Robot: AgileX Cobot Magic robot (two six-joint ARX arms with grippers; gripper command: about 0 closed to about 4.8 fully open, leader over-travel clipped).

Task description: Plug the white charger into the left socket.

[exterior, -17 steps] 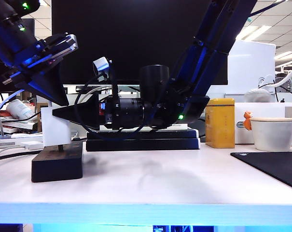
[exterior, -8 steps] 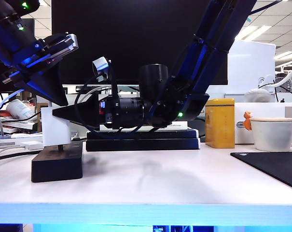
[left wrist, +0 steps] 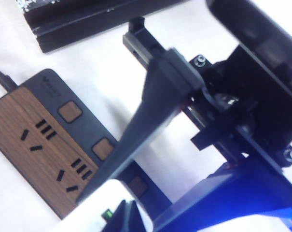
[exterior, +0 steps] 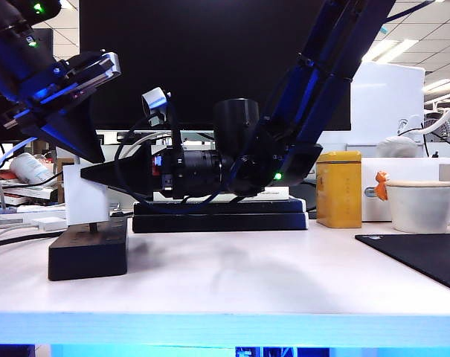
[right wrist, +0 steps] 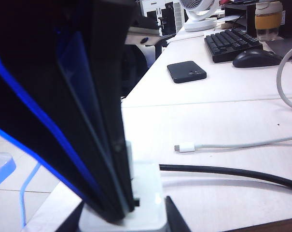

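The white charger stands upright on the black power strip, with a thin gap and a dark prong stub under it. My right gripper reaches across level from the right and is partly open around the charger's sides. From the upper left, my left gripper slants down, shut, its tips resting on the charger's top. In the left wrist view the strip's wood-coloured face shows two groups of slots. The left socket cannot be made out, as the charger hides the slots beneath it.
A black monitor stand base lies behind the strip. A yellow tin, a white cup and a black mat sit to the right. A loose white cable and the strip's black cord lie on the table.
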